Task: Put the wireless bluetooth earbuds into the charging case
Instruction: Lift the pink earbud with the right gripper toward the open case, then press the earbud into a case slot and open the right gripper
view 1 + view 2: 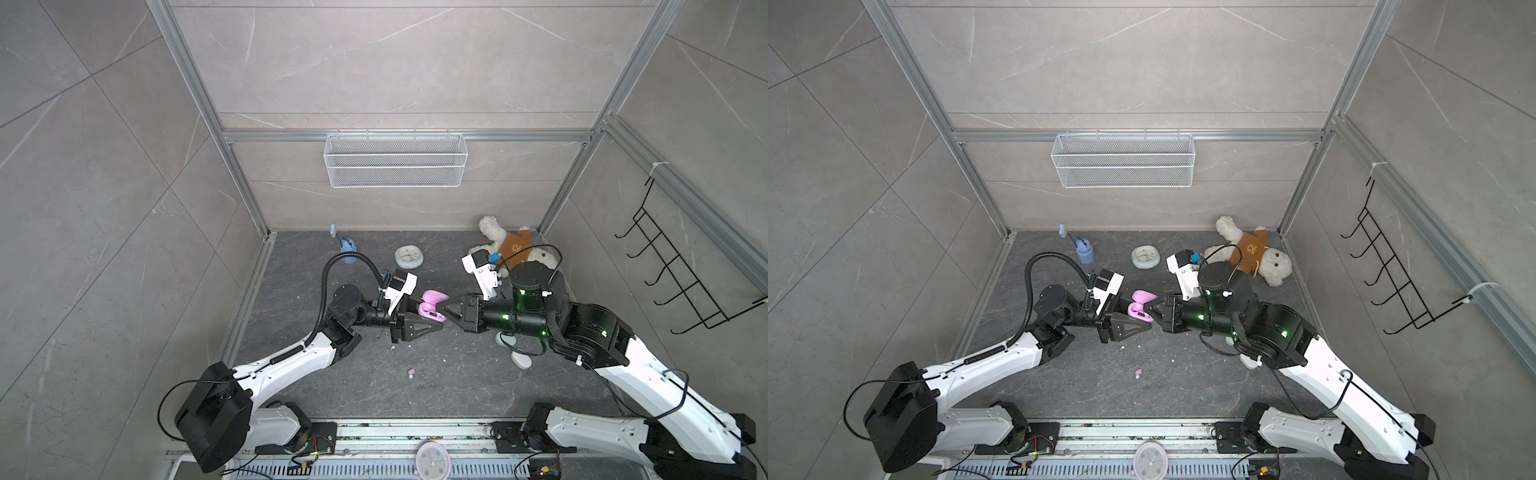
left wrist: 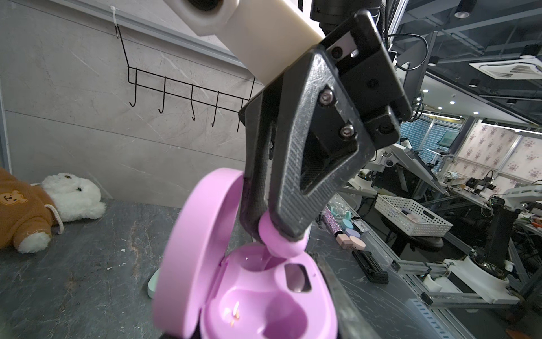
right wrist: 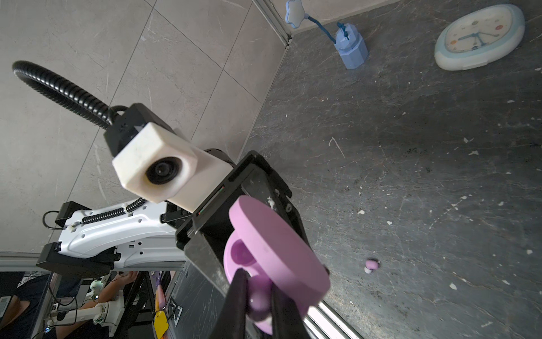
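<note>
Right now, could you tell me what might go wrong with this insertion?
The right hand grips the pink earbud with just its tips, so it may slip or seat crooked in the charging case. Pressing could also twist the case in the left hand, or nudge its open lid.

charging case [image 2: 187, 249]: I see plain lilac-pink.
earbud [image 2: 277, 239]: same pink, I note.
counter [image 1: 457, 386]: dark grey, pale veining.
plush bear [image 1: 1277, 259]: white, brown jumper.
clock [image 3: 481, 38]: white face, light-blue rim.
</note>
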Controlling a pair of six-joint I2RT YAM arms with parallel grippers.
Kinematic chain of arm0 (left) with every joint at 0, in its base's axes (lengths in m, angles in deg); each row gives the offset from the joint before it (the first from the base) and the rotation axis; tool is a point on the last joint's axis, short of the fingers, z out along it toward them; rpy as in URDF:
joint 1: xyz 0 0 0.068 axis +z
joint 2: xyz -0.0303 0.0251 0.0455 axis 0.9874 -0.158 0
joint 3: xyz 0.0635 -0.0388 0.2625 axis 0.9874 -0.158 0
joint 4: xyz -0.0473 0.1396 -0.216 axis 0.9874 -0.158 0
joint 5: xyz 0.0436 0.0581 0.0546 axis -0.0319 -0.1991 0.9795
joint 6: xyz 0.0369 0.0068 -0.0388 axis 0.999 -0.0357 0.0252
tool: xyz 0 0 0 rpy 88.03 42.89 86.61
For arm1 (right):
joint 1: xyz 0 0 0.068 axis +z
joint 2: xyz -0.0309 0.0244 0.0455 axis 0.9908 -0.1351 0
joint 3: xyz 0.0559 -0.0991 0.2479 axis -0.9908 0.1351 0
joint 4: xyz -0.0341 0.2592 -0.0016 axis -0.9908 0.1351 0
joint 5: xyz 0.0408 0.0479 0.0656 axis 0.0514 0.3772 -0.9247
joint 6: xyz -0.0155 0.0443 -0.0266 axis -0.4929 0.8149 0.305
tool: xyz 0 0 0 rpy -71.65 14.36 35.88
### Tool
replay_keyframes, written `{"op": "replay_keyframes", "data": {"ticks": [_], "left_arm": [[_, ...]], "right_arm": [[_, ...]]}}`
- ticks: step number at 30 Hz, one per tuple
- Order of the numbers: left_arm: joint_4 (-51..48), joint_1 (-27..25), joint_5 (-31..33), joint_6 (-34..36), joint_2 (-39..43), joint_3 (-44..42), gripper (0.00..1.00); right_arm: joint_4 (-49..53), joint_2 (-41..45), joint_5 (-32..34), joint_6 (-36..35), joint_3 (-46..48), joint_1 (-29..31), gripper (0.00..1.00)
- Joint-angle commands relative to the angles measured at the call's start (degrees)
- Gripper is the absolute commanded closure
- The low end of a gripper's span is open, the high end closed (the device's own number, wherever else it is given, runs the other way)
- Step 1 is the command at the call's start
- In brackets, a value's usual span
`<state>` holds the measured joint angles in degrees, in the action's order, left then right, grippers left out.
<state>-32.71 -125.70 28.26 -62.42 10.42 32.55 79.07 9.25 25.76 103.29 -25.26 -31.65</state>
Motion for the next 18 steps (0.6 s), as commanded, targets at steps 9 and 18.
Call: {"op": "replay_keyframes", "data": {"ticks": [9,18], "left_arm": [[4.73,-0.05,-0.66,-0.62,2.06,-0.15,0.90],[4.74,-0.10,-0.76,-0.72,2.85,-0.08,0.90]], "right_arm": [[-0.73,-0.51,-1.52,1.27,1.49,-0.40,0.88],[0.33,-0.63,-1.39,1.62,1.49,-0.67,0.83]]}}
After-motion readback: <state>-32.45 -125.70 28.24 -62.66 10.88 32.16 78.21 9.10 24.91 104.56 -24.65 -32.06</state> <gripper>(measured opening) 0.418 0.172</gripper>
